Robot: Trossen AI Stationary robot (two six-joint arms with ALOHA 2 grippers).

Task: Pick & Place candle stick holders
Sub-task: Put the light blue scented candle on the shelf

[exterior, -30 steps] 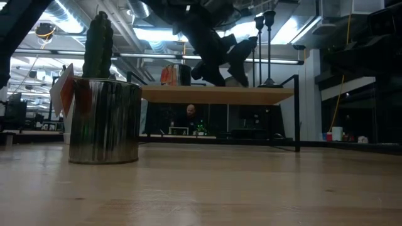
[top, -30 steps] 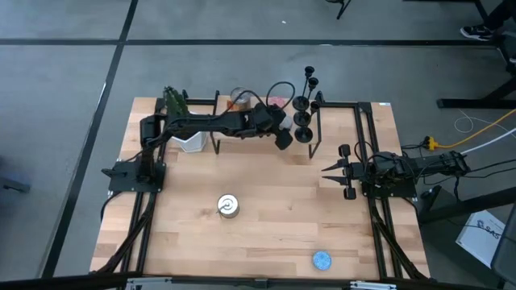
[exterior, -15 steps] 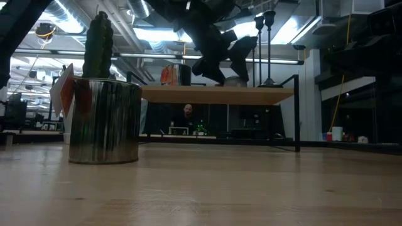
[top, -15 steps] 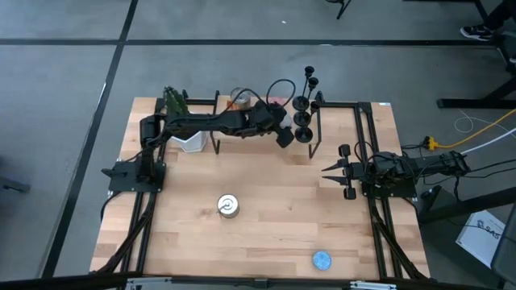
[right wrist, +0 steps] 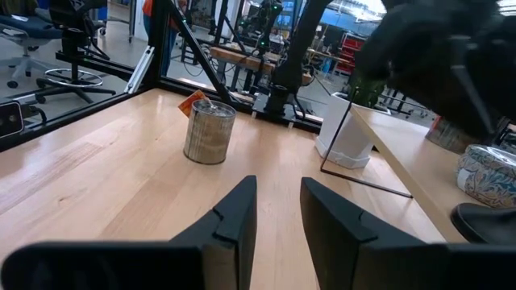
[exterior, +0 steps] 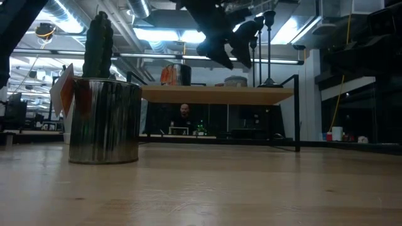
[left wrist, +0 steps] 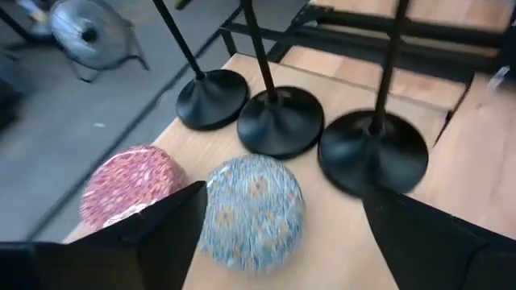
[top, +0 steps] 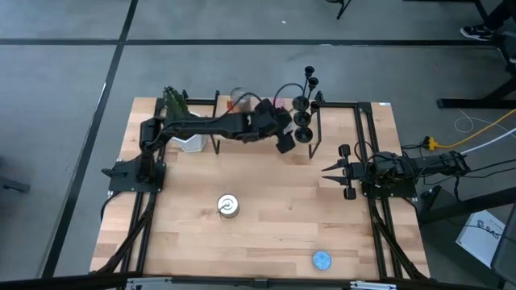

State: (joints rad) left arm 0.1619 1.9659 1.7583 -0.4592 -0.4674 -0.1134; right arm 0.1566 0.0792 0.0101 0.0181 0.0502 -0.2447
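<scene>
Three matte-black candle stick holders stand on their round flat bases (left wrist: pixel 280 121) on a raised wooden shelf (exterior: pixel 217 95) at the table's far side. In the high view they form a row (top: pixel 304 119), and their thin stems (exterior: pixel 267 44) rise in the low view. My left gripper (left wrist: pixel 282 242) is open and empty. It hovers above the shelf (top: pixel 284 142), just left of the holders, over a blue patterned tin (left wrist: pixel 251 209). My right gripper (top: pixel 330 171) waits open and empty at the table's right side.
A pink patterned tin (left wrist: pixel 133 181) sits beside the blue one. A silver tin (top: pixel 227 206) stands mid-table and shows with a cactus behind it in the low view (exterior: pixel 103 119). A blue disc (top: pixel 322 259) lies near the front edge. A person (exterior: pixel 183 113) is beyond the table.
My left gripper has risen above the shelf and gone a little toward the candle stick holders, staying open. The holders and my right arm have kept still.
</scene>
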